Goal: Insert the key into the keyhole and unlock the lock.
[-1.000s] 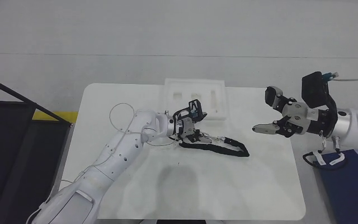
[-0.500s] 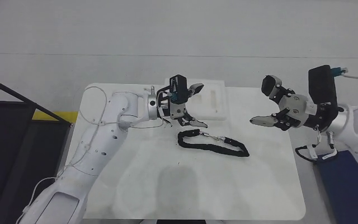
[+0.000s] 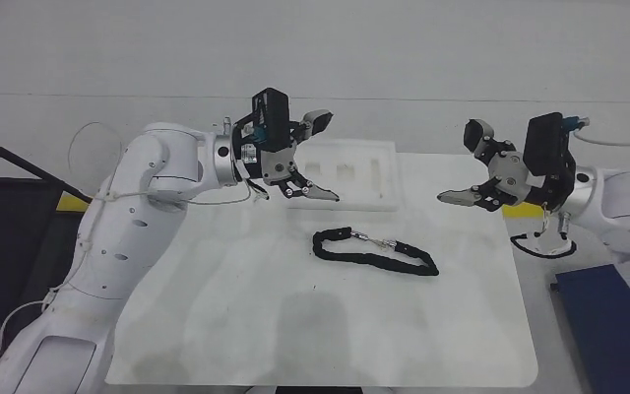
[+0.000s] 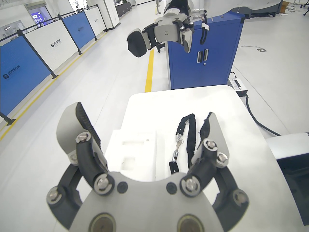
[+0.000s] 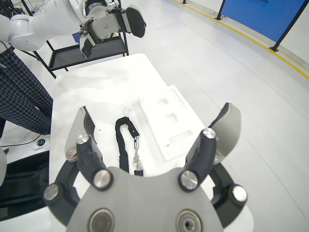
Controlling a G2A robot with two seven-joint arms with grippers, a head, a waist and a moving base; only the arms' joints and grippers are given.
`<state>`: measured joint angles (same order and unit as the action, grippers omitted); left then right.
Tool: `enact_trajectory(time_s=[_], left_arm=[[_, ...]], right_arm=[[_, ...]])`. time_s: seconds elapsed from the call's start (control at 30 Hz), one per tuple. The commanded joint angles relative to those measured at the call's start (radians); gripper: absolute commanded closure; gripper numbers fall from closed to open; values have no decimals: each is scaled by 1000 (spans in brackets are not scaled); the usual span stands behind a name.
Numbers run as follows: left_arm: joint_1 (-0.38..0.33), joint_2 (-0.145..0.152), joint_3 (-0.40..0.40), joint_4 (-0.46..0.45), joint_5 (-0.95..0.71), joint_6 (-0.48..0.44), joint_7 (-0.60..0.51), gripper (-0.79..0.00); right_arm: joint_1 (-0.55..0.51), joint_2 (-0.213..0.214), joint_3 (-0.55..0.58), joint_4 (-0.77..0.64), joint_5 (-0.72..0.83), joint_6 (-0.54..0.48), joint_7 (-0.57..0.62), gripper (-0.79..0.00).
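White table carries the black chain lock near its middle, long axis running between the arms; the key seems to sit at its metal barrel. Above, the left gripper hangs about level with the right gripper, both spread empty.

chain lock: black | key: silver | foam tray: white | table: white

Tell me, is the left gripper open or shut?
Open. The left gripper has its fingers wide apart with nothing between them; the chain lock lies on the table.
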<state>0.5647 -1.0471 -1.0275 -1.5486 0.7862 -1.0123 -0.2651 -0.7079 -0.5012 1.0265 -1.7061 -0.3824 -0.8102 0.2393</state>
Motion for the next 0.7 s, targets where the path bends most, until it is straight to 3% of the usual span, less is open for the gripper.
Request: enact_trajectory(time_s=[0.0,0.1,0.67], left_arm=[[-10,16,3,7,-16,0,3,-785],[-24,31,13,22,-15,0,27,-785],[-24,31,13,23,-15,0,28,-785]], right_arm=[[12,-9,-5,24,-27,-8,-12,-785],[16,-14,-7,33,-36,-11,-22,-785],[16,-14,-7,33,-36,-11,-22,-785]])
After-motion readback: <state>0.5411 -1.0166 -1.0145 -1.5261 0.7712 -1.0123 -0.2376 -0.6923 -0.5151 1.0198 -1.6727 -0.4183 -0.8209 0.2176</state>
